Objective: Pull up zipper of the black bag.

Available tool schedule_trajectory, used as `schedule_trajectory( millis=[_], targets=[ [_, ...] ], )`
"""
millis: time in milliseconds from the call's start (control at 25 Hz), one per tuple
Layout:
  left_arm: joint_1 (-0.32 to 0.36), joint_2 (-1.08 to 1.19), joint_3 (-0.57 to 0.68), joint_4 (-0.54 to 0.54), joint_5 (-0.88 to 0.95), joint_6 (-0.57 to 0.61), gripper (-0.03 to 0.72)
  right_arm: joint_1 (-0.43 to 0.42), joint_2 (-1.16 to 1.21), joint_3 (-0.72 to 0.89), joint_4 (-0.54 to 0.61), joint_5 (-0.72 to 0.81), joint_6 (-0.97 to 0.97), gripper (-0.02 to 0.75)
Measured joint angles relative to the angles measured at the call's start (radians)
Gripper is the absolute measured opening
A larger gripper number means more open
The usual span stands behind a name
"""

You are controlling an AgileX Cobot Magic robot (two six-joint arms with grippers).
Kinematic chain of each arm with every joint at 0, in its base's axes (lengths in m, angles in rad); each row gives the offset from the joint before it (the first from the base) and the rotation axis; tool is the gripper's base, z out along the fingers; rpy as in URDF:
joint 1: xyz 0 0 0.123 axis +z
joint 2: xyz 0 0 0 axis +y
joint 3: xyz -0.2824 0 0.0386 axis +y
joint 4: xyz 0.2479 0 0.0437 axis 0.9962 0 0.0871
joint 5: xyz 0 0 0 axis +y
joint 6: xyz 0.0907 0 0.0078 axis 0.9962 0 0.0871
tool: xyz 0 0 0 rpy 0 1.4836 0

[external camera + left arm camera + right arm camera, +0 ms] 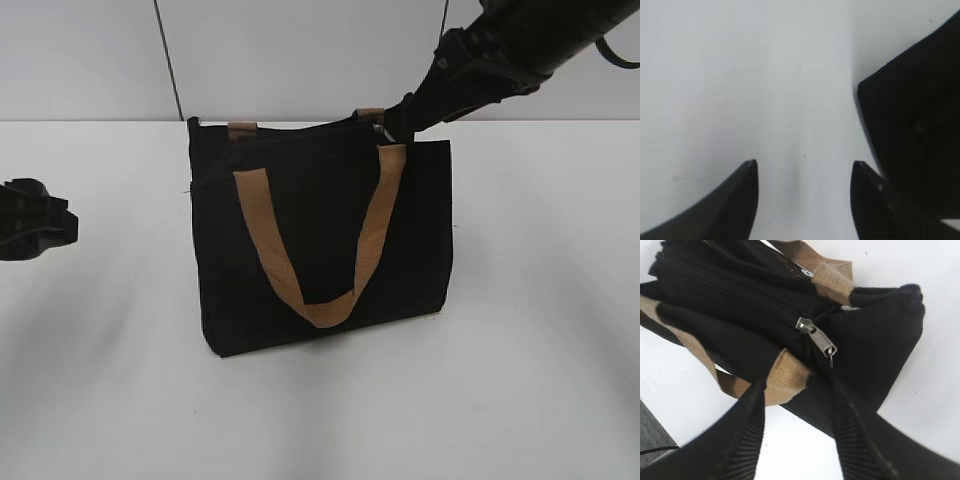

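Note:
The black bag (320,230) stands upright on the white table with a tan strap (320,300) hanging down its front. The zipper runs along its top edge, and its silvery pull (817,339) lies near the bag's right end, by a tan strap end. My right gripper (797,385) is open, its fingers just short of the pull and holding nothing. In the exterior view the right gripper (400,122) is at the bag's top right corner. My left gripper (804,164) is open and empty over bare table, left of the bag (915,115); it also shows in the exterior view (40,218).
The white table (520,380) spreads around the bag. A pale wall with a dark vertical cable (168,60) stands behind. The second tan strap's ends (242,128) show at the bag's back edge.

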Motion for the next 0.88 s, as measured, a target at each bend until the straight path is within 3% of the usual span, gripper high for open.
schedule_trajectory(
  millis=[120, 360, 880],
  targets=[
    [-0.052, -0.084, 0.000, -0.029, 0.083, 0.000, 0.433, 0.000, -0.050, 0.044, 0.000, -0.011, 0.014, 0.348],
    [-0.144, -0.251, 0.000, -0.057, 0.272, 0.000, 0.431, 0.000, -0.232, 0.295, -0.026, -0.099, 0.009, 0.349],
    [-0.153, -0.621, 0.000, -0.089, 0.579, 0.087, 0.425, 0.000, -0.785, 0.657, -0.030, -0.130, 0.074, 0.349]
  ],
)
